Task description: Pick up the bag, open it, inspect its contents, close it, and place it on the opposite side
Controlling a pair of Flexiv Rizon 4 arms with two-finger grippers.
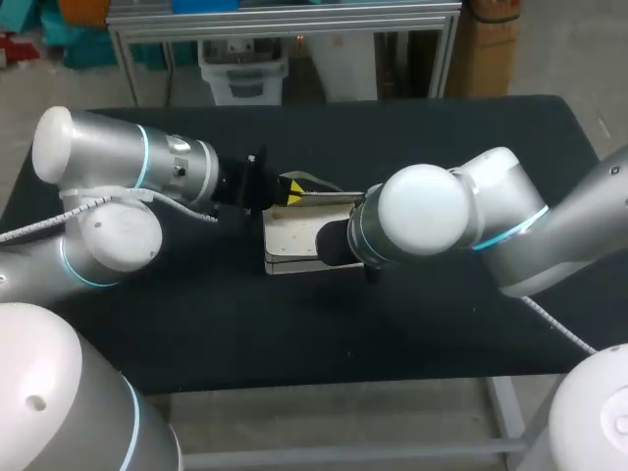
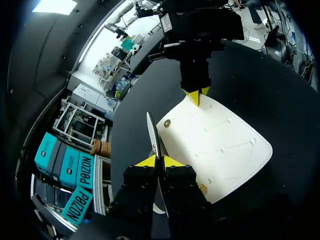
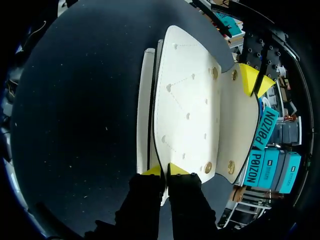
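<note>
1. White stitched leather-look bag (image 1: 292, 238) w/ brass snaps lies mid black table (image 1: 196, 324).
2. Left gripper (image 2: 159, 161): tips pinched tight on bag's thin edge.
3. Right gripper (image 3: 165, 170): clamped on opposite edge.

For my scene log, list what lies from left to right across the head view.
In order: left arm → white bag → right arm.
</note>
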